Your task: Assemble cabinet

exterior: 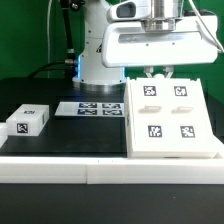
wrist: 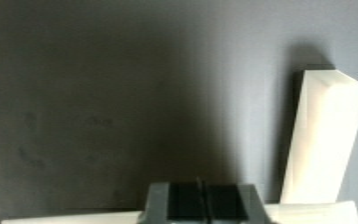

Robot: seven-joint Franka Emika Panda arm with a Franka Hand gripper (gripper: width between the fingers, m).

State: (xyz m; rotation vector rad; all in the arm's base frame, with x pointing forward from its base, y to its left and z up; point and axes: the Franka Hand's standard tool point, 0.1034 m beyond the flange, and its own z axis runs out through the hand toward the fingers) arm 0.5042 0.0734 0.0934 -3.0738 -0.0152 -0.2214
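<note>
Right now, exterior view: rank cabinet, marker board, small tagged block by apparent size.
1. cabinet, clearly largest.
2-3. marker board and small tagged block look alike in area; the board is longer but foreshortened, so no ranking.

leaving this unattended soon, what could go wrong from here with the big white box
The gripper sits at the far edge of the cabinet, so a lift from there may tilt or drop it. The marker board lies close beside it; sliding the cabinet toward the exterior view's left could ride onto it.
</note>
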